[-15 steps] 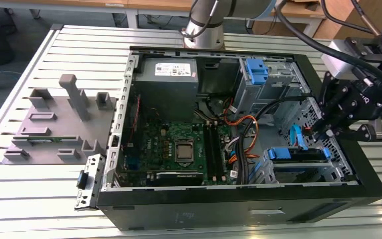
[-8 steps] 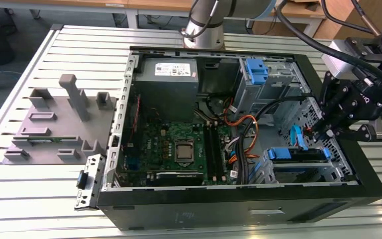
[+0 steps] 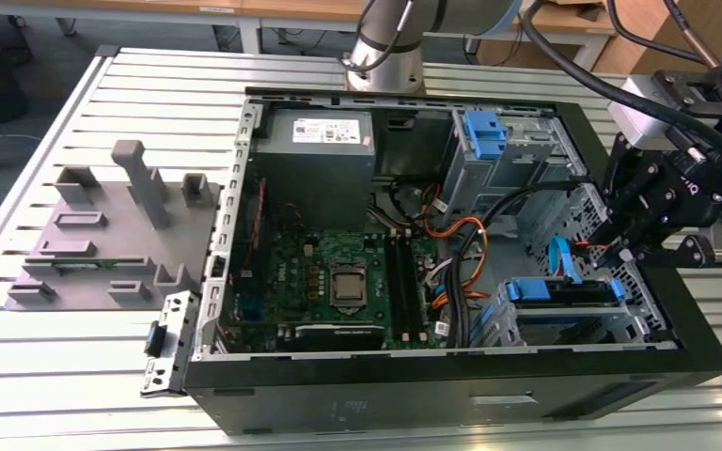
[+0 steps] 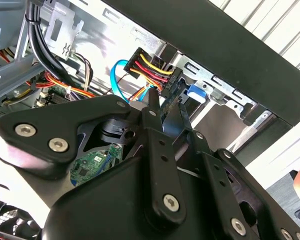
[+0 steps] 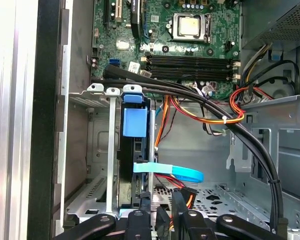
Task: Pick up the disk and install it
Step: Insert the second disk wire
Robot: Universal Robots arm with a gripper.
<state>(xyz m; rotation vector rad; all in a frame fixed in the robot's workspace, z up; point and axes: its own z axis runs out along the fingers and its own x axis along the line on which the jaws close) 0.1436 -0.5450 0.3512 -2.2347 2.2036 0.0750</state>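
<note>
Black robot gripper [image 3: 647,246] hangs over the open black computer case [image 3: 462,376] on the slatted metal bench [image 3: 72,376], at the case's edge on the exterior view's right. Jaws nearly closed, cannot tell if holding anything. Silver-grey disk in blue plastic carrier [image 5: 135,122] sits in the drive cage [image 5: 97,150], blue flat cable [image 5: 170,172] beside it.

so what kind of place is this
Likely a robotics lab or test bench for computer assembly. An open desktop computer case lies on a slotted metal table, a grey fixture of part holders stands beside it, and the gripper hangs over the drive bays.
</note>
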